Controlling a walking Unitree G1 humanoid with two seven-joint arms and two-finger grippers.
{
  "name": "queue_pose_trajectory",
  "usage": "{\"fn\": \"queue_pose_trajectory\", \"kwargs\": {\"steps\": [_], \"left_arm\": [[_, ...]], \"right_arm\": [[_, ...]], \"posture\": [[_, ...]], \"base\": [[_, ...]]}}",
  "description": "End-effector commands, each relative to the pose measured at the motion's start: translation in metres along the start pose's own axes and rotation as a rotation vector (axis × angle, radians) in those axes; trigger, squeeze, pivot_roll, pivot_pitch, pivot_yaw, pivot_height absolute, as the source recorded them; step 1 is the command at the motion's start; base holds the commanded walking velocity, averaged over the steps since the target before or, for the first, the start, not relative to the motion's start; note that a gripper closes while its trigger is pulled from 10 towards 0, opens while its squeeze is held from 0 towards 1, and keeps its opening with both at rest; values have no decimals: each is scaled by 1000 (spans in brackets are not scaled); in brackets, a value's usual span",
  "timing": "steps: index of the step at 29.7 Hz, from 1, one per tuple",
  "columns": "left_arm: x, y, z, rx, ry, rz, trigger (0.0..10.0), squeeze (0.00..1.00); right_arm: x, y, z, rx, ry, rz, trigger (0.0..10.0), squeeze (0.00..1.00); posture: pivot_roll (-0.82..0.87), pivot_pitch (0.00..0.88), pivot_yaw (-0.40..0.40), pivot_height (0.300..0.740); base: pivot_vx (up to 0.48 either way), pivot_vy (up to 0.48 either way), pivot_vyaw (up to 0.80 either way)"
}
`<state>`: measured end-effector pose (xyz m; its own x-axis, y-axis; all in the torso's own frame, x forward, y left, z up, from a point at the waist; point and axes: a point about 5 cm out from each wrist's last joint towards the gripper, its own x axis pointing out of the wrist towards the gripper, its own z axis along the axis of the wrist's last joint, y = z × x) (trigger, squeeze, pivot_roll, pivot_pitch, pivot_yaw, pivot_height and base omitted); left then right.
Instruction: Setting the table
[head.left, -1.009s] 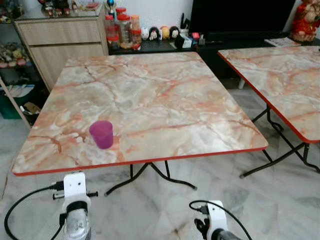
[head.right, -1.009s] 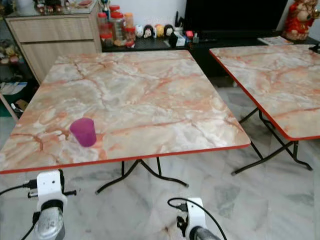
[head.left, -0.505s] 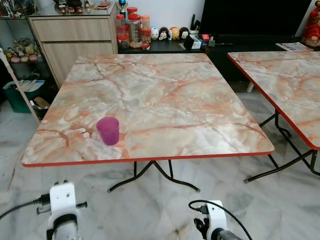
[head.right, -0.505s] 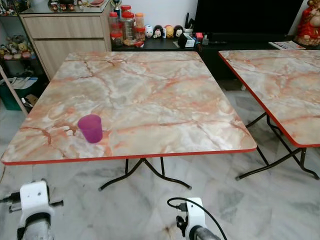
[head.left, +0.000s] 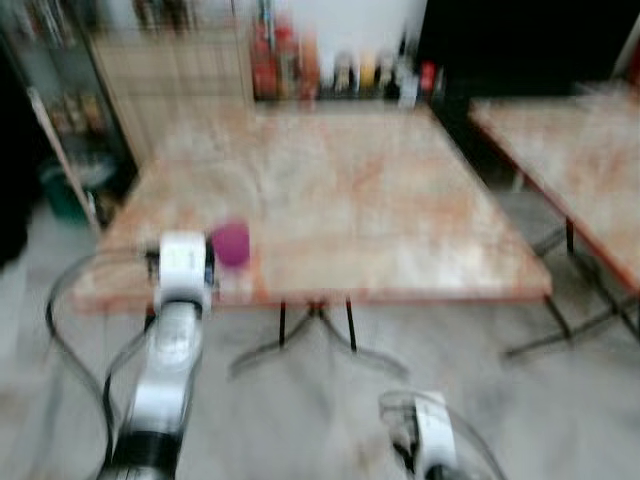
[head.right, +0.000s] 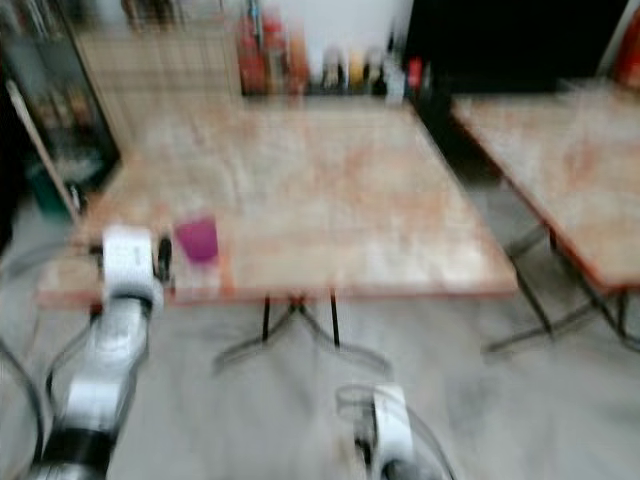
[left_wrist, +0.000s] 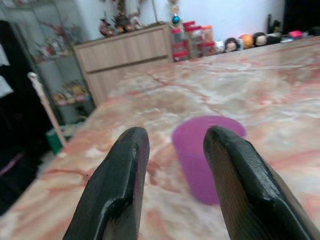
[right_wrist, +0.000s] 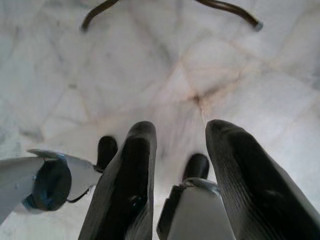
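Observation:
A purple plastic cup (head.left: 232, 243) stands upright near the front left corner of the marble-patterned table (head.left: 380, 180). My left arm is raised to the table's front edge, its wrist just left of the cup. In the left wrist view my left gripper (left_wrist: 176, 135) is open, and the cup (left_wrist: 205, 155) stands just beyond the fingertips, nearer one finger than the other and not between them. My right gripper (right_wrist: 181, 127) hangs low over the marble floor, open and holding nothing. Both eye views are blurred.
A second marble-patterned table (head.left: 570, 150) stands to the right across a narrow gap. Behind are a wooden cabinet (head.left: 170, 90), jars (head.left: 275, 65) and a dark screen (head.left: 520, 40). Black folding legs (head.left: 320, 340) stand under the near table.
My left arm has risen from low down to the table's front edge beside the cup. The camera has moved and the eye views have blurred. My right arm stays low.

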<state>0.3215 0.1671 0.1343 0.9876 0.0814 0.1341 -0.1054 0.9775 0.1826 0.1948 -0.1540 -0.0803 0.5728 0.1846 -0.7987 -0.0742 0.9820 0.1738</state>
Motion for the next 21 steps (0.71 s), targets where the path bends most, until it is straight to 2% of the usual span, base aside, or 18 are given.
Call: {"fn": "queue_pose_trajectory", "kwargs": {"steps": [1, 5, 8, 14, 21], "left_arm": [[4, -9, 3, -42, 1, -33, 10000, 0], [2, -17, 5, -96, -8, -48, 10000, 0], [1, -22, 7, -79, -24, -74, 10000, 0], [1, -22, 7, -83, -23, -76, 10000, 0], [9, -12, 16, -99, -52, -29, 10000, 0]], "right_arm": [[0, -2, 3, 8, -12, -10, 10000, 0], [0, -3, 2, 13, -11, -13, 10000, 0], [0, -2, 2, 14, -12, -11, 10000, 0], [0, -2, 2, 14, -12, -12, 10000, 0], [0, -2, 2, -9, -5, -6, 10000, 0]], "posture": [[58, 0, -12, 740], [66, 0, -17, 740], [66, 0, -18, 740], [66, 0, -18, 740], [64, 0, -18, 740]], "base": [[0, 0, 0], [0, 0, 0], [240, 0, 0], [240, 0, 0], [480, 0, 0]]}}
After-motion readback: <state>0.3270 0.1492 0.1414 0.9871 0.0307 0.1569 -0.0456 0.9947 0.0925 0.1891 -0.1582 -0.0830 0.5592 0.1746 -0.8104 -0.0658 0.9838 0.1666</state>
